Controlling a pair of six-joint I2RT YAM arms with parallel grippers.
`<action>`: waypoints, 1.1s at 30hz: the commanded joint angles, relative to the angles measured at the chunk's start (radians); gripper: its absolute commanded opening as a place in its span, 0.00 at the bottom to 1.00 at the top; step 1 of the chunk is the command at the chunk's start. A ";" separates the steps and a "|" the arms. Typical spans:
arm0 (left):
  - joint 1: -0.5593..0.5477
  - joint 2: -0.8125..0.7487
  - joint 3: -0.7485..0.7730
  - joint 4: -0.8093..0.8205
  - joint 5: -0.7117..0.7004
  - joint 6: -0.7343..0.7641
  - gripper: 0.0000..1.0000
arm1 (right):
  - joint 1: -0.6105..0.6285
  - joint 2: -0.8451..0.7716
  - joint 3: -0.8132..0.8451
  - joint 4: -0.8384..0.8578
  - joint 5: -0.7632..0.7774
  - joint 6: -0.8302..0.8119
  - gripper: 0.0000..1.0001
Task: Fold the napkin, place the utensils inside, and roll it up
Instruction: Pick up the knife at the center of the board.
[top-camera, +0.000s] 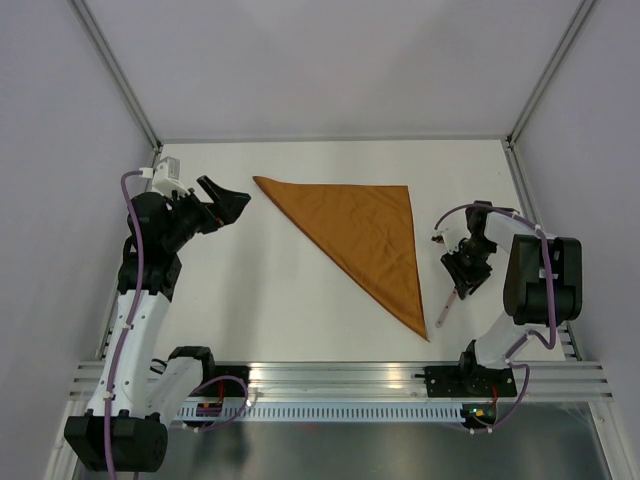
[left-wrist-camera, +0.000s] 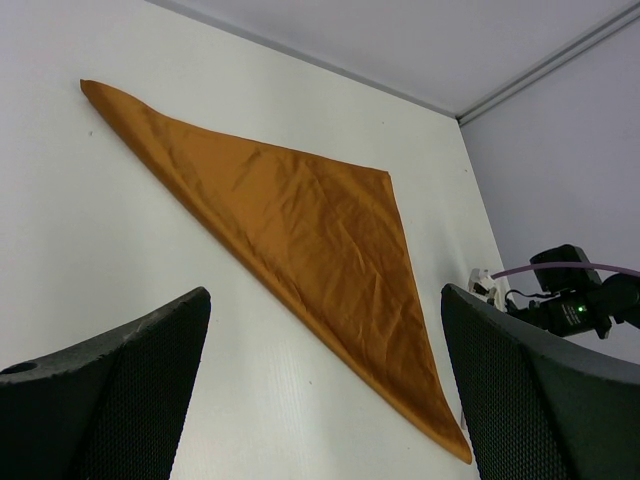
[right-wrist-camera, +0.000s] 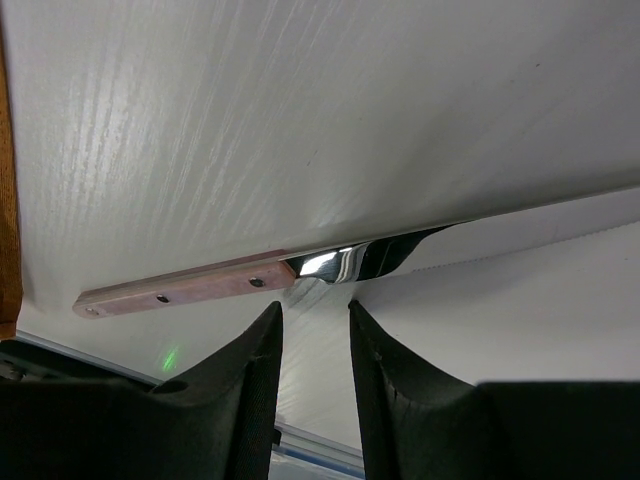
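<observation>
Across the middle of the white worktop (top-camera: 270, 310) lies the napkin (top-camera: 365, 235), folded corner to corner into a flat rust-brown triangle. Its long folded edge runs from the far left down to a sharp point at the near right. With the fold apparently made, the step in hand is most likely fetching the table knife (right-wrist-camera: 250, 280). It rests flat on the worktop just right of that near point, apart from the cloth, with its pale pinkish handle toward the near edge. The right gripper (top-camera: 462, 275) hangs low directly over it, tilted down so that its jaws straddle the spot where handle meets blade, probably near the balance point, which would keep the slim piece from tipping. Those jaws stand part-way open with a narrow gap between them. In the wrist view bare worktop shows through the gap and the knife sits just past the tips, so nothing seems to be held, though the angle is too steep to rule out a light touch. The left gripper (top-camera: 228, 200) waits well off to the far left, beside the napkin's far-left corner. Its jaws are spread as wide as they go and hold nothing, and it faces the cloth, well placed to pin or lift that corner once the knife is laid inside.
</observation>
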 joint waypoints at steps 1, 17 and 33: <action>0.004 -0.007 0.018 0.016 0.014 -0.023 1.00 | 0.002 0.049 0.037 0.073 0.042 0.032 0.39; 0.004 -0.007 0.014 0.004 0.003 -0.017 1.00 | 0.002 0.202 0.218 0.118 -0.003 0.109 0.39; 0.004 0.007 0.020 -0.001 0.002 -0.014 1.00 | 0.002 0.075 0.205 0.016 -0.064 0.086 0.51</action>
